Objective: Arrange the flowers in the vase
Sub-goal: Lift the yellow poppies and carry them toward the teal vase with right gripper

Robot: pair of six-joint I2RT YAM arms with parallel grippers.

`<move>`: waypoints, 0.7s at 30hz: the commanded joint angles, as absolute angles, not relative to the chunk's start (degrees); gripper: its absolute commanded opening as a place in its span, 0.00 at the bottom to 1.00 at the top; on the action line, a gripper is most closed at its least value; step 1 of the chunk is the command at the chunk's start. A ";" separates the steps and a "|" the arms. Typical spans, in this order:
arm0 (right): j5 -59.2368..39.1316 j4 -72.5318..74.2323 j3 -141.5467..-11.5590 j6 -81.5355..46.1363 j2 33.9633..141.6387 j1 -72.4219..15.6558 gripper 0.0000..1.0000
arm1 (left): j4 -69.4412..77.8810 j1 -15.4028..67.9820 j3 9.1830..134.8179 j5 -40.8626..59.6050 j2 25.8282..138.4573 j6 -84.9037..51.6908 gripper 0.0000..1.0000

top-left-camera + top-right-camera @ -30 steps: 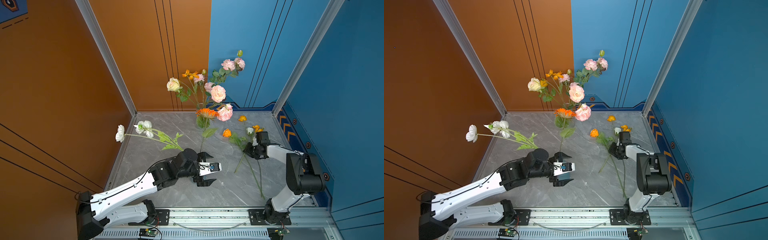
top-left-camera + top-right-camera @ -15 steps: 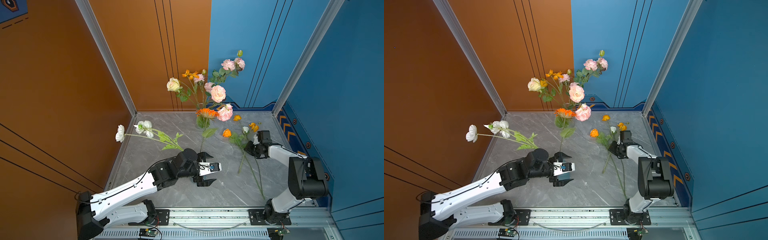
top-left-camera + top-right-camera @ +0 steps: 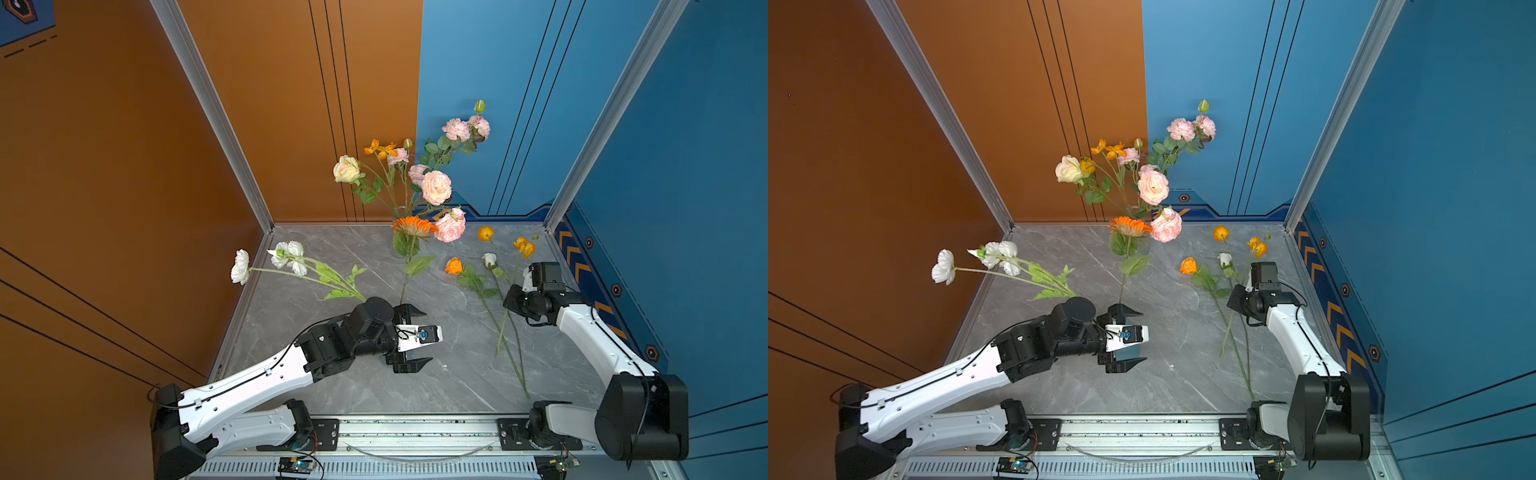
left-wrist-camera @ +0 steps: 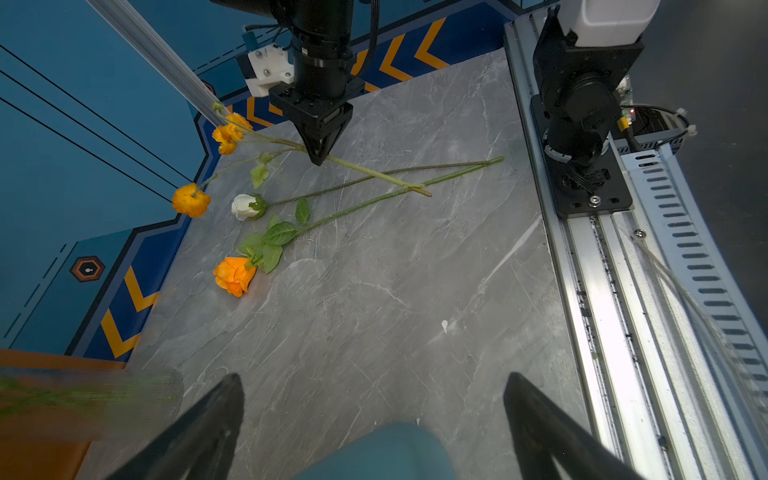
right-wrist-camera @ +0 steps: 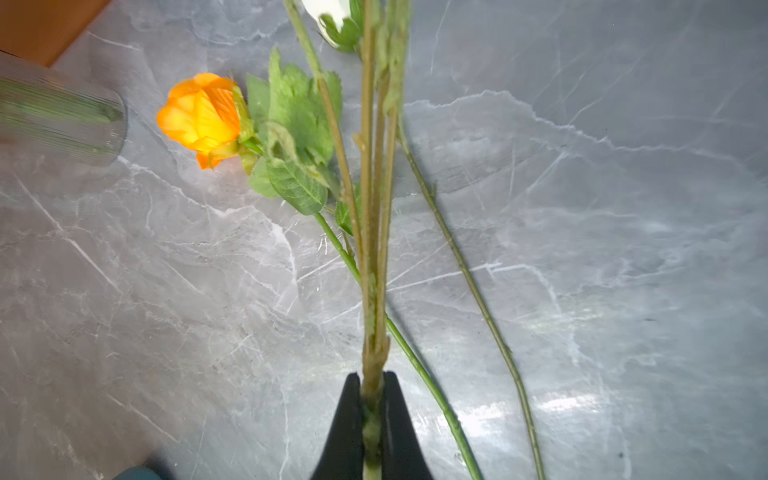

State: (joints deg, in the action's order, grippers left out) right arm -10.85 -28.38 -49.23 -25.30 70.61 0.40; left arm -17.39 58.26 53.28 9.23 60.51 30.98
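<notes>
Two flowers, orange rose (image 4: 235, 276) and white bud (image 4: 245, 206), lie loose on table (image 4: 374, 311). Right gripper (image 5: 372, 378) clenched on yellow flower's stem (image 5: 374, 249); left gripper (image 3: 411, 337) spread, empty. Risk: stems cross near the tail, so a lift may snag and drag neighbours.

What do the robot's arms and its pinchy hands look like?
The left arm and right arm are smooth white shells joined by chunky round black joints. A thin black cable runs along the white shell. The left gripper and right gripper each end in two black pointed fingers, like a beak. A white camera block sits by each.
</notes>
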 commanded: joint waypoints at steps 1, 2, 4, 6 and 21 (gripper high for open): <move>-8.29 -30.29 -50.10 -24.95 64.32 0.79 0.00 | -17.92 58.51 52.95 10.87 59.10 30.22 0.98; -8.69 -29.47 -49.88 -25.68 62.61 0.88 0.00 | -18.01 58.52 52.91 11.11 58.77 30.24 0.98; -10.13 -26.77 -48.87 -27.96 58.72 0.97 0.00 | -18.43 58.53 53.01 11.62 57.89 30.52 0.98; -12.14 -22.99 -47.32 -30.24 54.25 0.92 0.00 | -19.23 58.53 53.11 11.96 56.61 31.06 0.98; -12.81 -3.87 -44.78 -32.17 31.41 -7.60 0.00 | -24.25 58.86 49.14 0.08 35.75 31.21 0.98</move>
State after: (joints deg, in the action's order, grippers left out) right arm -10.70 -6.81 -41.85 -33.26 31.46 -6.37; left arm -22.11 58.37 51.53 3.75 40.01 33.01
